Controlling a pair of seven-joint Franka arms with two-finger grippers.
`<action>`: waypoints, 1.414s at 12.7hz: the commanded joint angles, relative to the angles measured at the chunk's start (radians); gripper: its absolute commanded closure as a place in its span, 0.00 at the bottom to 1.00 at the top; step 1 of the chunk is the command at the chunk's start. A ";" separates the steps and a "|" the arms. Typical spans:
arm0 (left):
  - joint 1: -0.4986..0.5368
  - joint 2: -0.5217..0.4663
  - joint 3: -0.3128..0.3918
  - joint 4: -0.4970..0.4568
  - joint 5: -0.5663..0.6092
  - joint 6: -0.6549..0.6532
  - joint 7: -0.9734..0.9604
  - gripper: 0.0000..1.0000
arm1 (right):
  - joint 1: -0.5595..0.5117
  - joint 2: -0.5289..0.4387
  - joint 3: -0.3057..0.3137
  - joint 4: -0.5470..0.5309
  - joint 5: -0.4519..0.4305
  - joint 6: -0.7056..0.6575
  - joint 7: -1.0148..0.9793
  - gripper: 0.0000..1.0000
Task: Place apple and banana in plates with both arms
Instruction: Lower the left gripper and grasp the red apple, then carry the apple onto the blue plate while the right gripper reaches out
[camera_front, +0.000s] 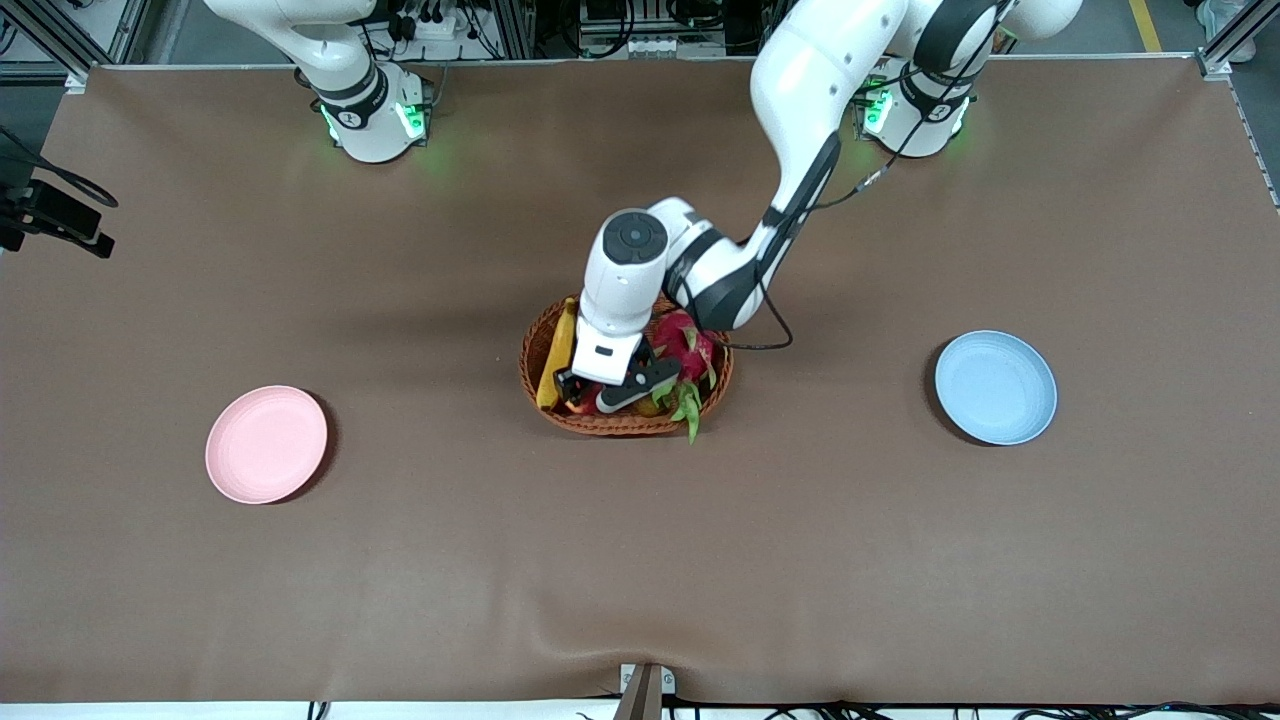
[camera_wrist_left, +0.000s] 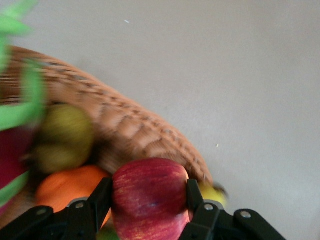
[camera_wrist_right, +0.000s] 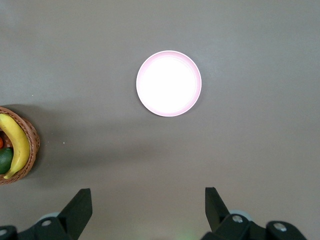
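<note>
Two tools: left tool (camera_wrist_left: 150, 212) clamps the apple (camera_wrist_left: 149, 197) in the basket (camera_front: 540, 345); right tool (camera_wrist_right: 148, 210) gapes wide.

wicker basket (camera_front: 612, 424) mid-table | dragon fruit (camera_front: 686, 345), orange (camera_wrist_left: 62, 188) inside

Front view: high, facing the bases across the whole table (camera_front: 640, 560). Left wrist view: close, looking down into the basket (camera_wrist_left: 135, 127). Right wrist view: high, looking straight down on the pink plate (camera_wrist_right: 169, 83). Shared by all three: basket.
</note>
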 joint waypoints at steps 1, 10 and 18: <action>0.013 -0.185 0.011 -0.038 -0.010 -0.228 -0.007 1.00 | 0.014 0.008 -0.003 0.017 -0.010 -0.006 0.011 0.00; 0.510 -0.473 0.006 -0.229 -0.016 -0.512 0.598 1.00 | 0.014 0.008 -0.003 0.018 -0.008 -0.004 0.011 0.00; 0.912 -0.415 0.006 -0.480 -0.015 -0.318 1.131 1.00 | 0.147 0.166 -0.001 0.018 0.007 0.040 0.016 0.00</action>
